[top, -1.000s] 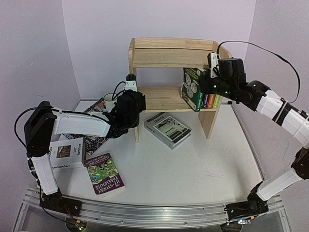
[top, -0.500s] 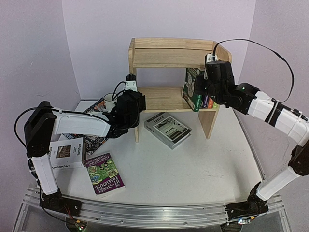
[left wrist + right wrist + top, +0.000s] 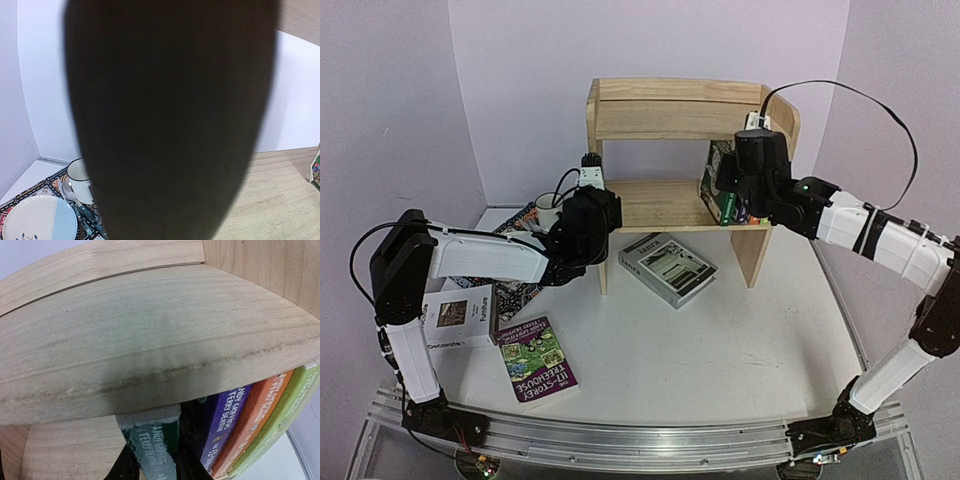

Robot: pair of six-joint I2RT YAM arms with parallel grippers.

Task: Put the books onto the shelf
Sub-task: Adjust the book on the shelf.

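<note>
Desk point(image 3: 720, 340) holds three unshelved books: grey-white book point(image 3: 667, 268) centre, white Decorate point(image 3: 458, 318) and purple Treehouse point(image 3: 537, 358) lower left; shelf point(image 3: 670, 105) upper centre; three paperbacks point(image 3: 252, 412) stand on its lower tier; green book point(image 3: 152, 450) beside them, clamped by right fingers point(image 3: 128, 468); left fingers point(image 3: 600, 222): grip unclear.

Pale pine with fine grain is filling my right wrist view, that's the shelf point(image 3: 150, 340). Under its board I get spines: green book point(image 3: 152, 452) with pale lettering, purple book point(image 3: 225, 415), orange book point(image 3: 257, 412), light green book point(image 3: 287, 410).

On the white table point(image 3: 720, 340), I see:
- **Front-left corner:** a purple-and-green cartoon book point(image 3: 536, 360) and a white book point(image 3: 460, 320).
- **Middle:** a grey-white book point(image 3: 667, 268).
- **Back-left:** a dark patterned mat point(image 3: 52, 186), a white-and-pale-blue plate point(image 3: 35, 222) and a white mug point(image 3: 80, 182) with a dark rim.
</note>
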